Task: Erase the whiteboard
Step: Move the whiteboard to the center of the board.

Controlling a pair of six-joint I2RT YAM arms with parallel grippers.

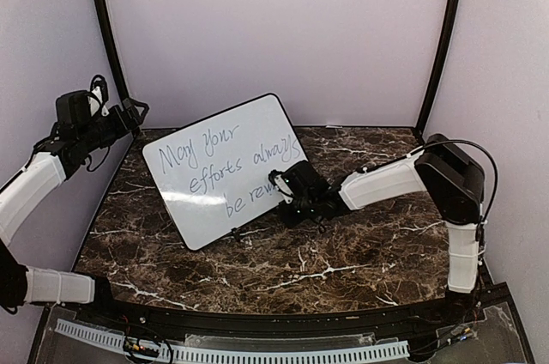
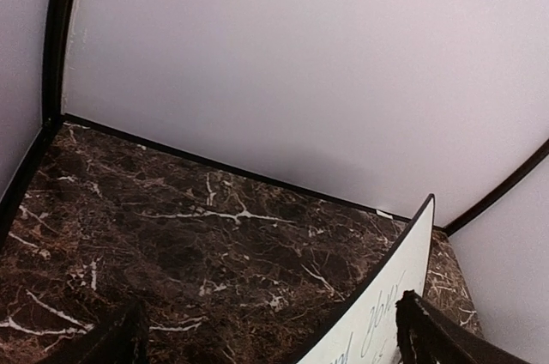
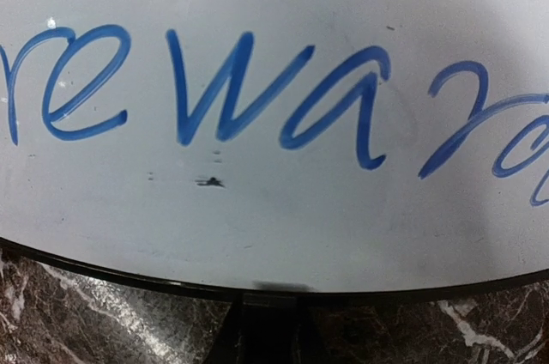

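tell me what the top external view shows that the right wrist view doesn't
Only the top external view: the whole whiteboard with all its lines of writing, both arms, the right tool at the board's lower right part, and the left tool held up off to the left, away from the board.
Only the right wrist view: a close-up of the blue letters reading "rewar", and a small dark smudge under them.
Both: the whiteboard, its writing and the marble table.

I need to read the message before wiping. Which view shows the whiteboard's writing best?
Top external: the whole whiteboard and nearly all its writing show; the right gripper hides the last word's end. Right wrist shows only a few letters; left wrist, one corner.
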